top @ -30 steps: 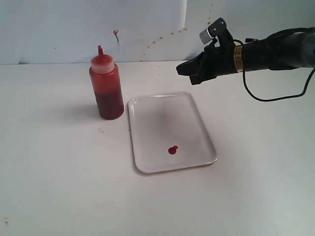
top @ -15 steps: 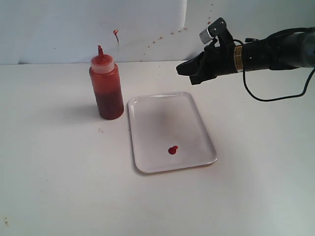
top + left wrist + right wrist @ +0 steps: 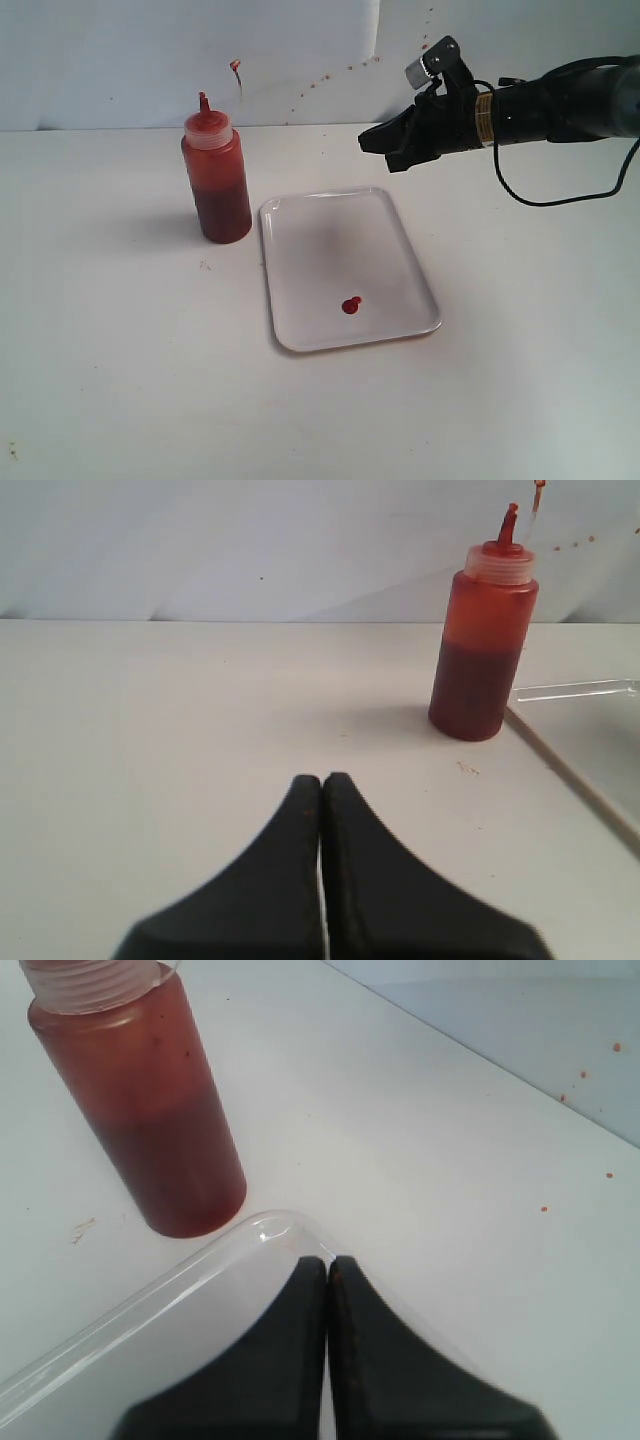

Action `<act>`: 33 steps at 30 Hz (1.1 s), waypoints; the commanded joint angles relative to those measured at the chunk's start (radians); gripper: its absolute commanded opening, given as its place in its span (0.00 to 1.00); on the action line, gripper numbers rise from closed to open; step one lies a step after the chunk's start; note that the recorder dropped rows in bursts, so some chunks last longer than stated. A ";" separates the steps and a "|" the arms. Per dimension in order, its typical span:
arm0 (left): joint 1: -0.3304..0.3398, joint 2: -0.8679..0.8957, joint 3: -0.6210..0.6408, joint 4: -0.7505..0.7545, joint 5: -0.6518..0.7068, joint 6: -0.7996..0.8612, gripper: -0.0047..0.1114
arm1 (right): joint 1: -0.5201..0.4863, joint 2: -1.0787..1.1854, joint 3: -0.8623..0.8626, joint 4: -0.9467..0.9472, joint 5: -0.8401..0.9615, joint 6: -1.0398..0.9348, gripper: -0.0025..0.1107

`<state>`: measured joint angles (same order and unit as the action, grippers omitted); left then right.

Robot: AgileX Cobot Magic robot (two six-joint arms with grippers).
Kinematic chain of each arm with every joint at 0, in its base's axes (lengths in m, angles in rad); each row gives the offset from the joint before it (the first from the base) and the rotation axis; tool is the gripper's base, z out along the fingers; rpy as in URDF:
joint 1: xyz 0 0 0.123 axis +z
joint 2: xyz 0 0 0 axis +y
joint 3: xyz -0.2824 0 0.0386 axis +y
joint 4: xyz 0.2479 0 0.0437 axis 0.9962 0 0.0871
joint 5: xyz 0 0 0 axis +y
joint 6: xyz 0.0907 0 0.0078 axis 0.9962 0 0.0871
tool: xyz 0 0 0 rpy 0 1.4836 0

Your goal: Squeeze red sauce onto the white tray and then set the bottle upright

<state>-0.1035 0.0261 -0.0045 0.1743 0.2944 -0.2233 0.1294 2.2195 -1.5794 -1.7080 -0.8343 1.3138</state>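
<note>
Right gripper (image 3: 372, 141) closed, empty, near white tray (image 3: 330, 240)

The bottle (image 3: 216, 180) stands upright just beside the white tray (image 3: 330, 235) (red sauce (image 3: 351, 305) blob inside).

red bottle (image 3: 216, 185), white tray (image 3: 300, 220), black hand (image 3: 372, 140)

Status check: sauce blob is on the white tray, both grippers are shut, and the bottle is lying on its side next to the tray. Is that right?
Not quite. The bottle stands upright next to the white tray, not on its side; the exterior view shows it. The red sauce blob is on the tray, and the left gripper and right gripper are shut.
</note>
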 commanded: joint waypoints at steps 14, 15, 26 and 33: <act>0.047 0.000 0.004 -0.011 -0.002 -0.010 0.04 | 0.000 -0.002 -0.005 0.013 -0.003 0.003 0.02; 0.047 0.000 0.004 -0.011 -0.005 -0.010 0.04 | 0.000 -0.002 -0.005 0.013 -0.003 0.003 0.02; 0.047 0.000 0.004 -0.011 -0.005 -0.010 0.04 | 0.000 -0.002 -0.005 0.013 -0.003 0.003 0.02; 0.047 0.000 0.004 -0.010 -0.004 -0.008 0.04 | 0.000 -0.002 -0.005 0.013 -0.003 0.003 0.02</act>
<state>-0.0589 0.0261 -0.0045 0.1716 0.2944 -0.2282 0.1294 2.2195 -1.5794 -1.7080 -0.8343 1.3156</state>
